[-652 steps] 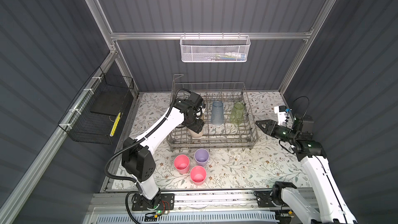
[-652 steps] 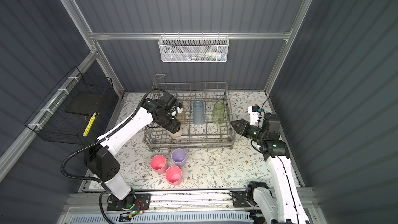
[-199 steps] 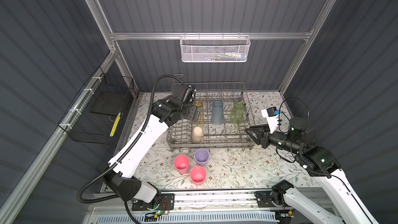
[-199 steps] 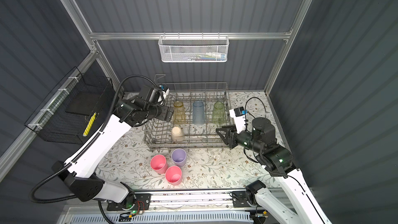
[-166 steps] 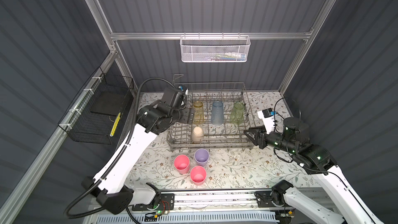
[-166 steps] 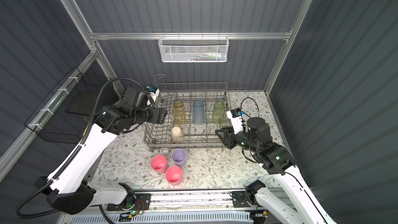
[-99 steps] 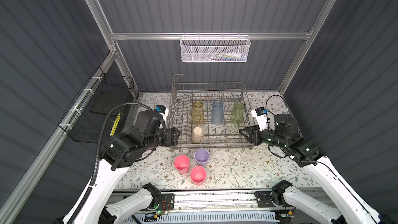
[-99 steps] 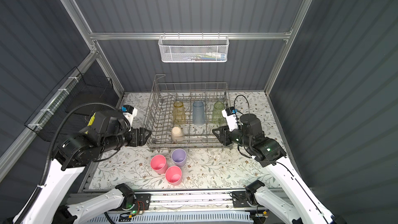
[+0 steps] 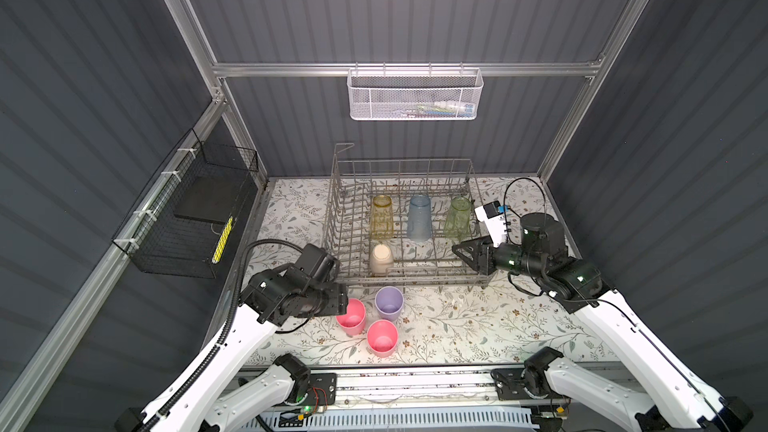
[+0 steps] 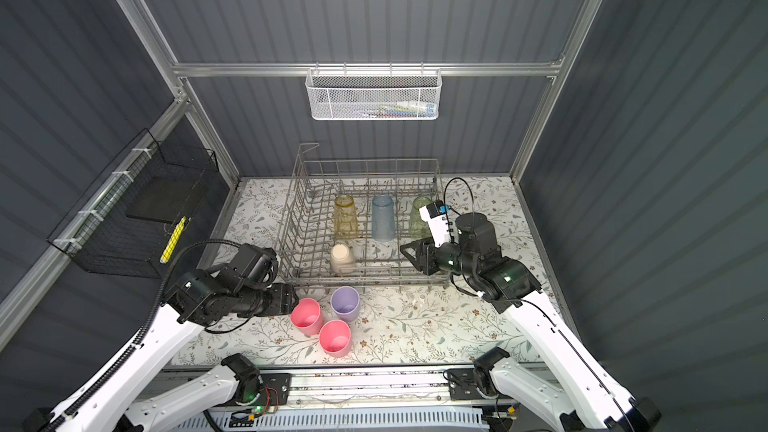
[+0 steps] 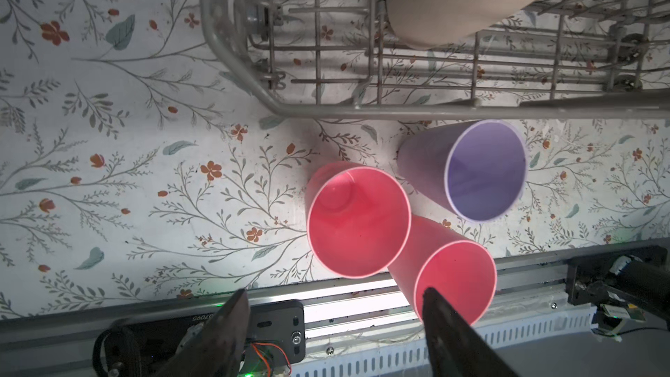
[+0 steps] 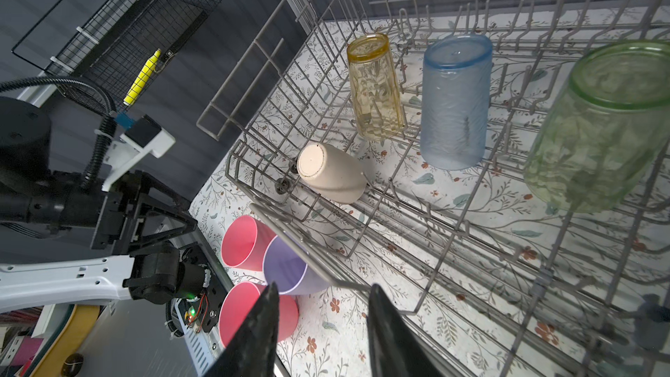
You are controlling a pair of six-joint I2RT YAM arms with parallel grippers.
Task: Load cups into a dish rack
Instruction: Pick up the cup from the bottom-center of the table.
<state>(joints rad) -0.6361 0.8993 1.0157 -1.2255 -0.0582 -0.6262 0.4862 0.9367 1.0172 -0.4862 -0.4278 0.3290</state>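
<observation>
The grey wire dish rack (image 9: 473, 184) holds upside-down amber (image 9: 381, 218), blue (image 9: 419, 218) and green cups (image 9: 458, 218), with a beige cup (image 9: 380, 258) leaning near its front. Two pink cups (image 9: 351, 317) (image 9: 382, 337) and a lilac cup (image 9: 389, 303) stand upright on the mat before the rack. My left gripper (image 11: 333, 293) is open and empty, hovering just left of the farther pink cup. My right gripper (image 12: 323, 287) is open and empty at the rack's front right corner (image 12: 417, 311).
A black wire basket (image 9: 187, 218) hangs on the left wall and a white mesh basket (image 9: 415, 95) on the back wall. The metal rail (image 9: 415, 380) runs along the table's front edge. Floral mat (image 9: 478, 326) lies right of the loose cups.
My left arm has pulled out of the rack and dropped to the front left beside the pink cup, its jaws narrowing somewhat. My right gripper moved in toward the rack's right front corner.
</observation>
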